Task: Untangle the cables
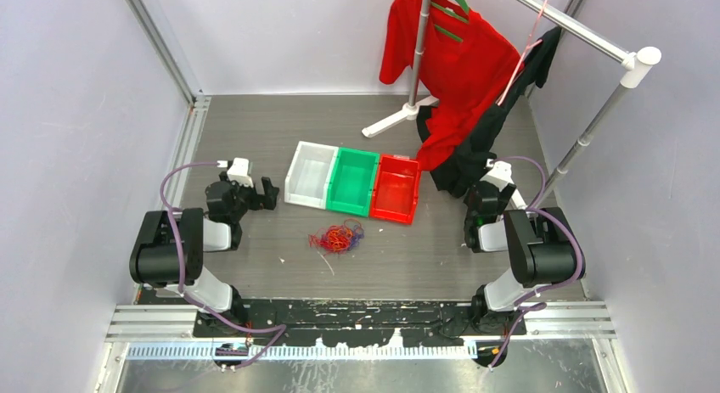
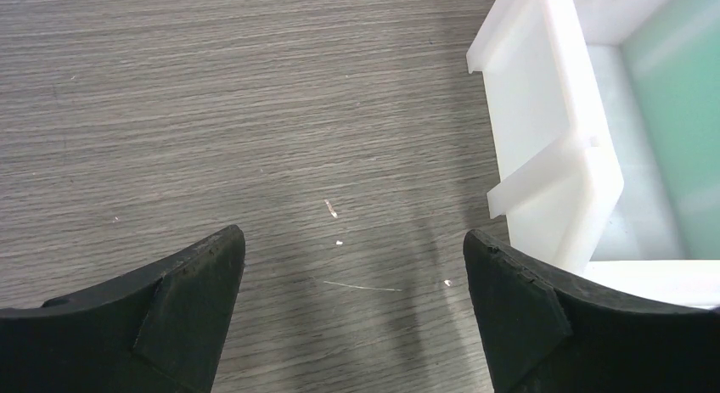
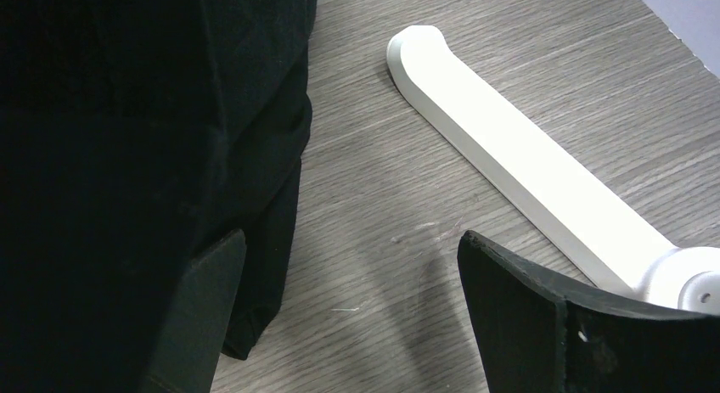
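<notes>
While left hand [image 2: 352, 261], right hand [image 3: 348, 244] gape | cables [image 1: 338, 237]: one tangle | bins [image 1: 318, 147] [image 1: 360, 152] [image 1: 401, 159]: three

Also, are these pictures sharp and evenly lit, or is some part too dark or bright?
Top view: evenly lit, sharp, cables small but distinct. Left wrist view: table grain sharp, white bin nearly washed out. Right wrist view: black cloth shows no detail.

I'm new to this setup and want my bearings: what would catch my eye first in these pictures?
The red shirt hanging on the clothes rack at the far right stands out most, with dark clothing beside it. In the middle sits a row of three: white bin, green bin, red bin. Just nearer lies the small tangle of red, orange and purple cables, untouched by the open left claw and right claw.
</notes>
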You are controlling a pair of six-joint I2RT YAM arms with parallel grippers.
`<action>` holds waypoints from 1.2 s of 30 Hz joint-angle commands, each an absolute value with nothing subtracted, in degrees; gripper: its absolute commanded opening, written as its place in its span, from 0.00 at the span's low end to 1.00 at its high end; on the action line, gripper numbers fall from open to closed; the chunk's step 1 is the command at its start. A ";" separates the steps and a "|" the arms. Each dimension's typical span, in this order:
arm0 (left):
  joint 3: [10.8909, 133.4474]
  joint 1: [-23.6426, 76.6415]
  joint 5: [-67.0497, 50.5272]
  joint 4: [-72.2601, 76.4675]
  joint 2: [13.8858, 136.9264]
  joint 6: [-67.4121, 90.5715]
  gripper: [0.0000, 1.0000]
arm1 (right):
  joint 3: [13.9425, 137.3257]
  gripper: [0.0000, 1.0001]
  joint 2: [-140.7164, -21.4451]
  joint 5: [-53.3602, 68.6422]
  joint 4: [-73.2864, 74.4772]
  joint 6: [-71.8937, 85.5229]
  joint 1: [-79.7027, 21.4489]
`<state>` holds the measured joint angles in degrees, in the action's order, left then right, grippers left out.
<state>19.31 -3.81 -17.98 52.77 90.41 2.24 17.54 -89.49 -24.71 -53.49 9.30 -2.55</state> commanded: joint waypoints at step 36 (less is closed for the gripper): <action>51.11 -5.09 -43.90 -31.88 64.90 -19.49 0.99 | 23.09 1.00 -43.81 -7.86 -0.13 51.11 -4.55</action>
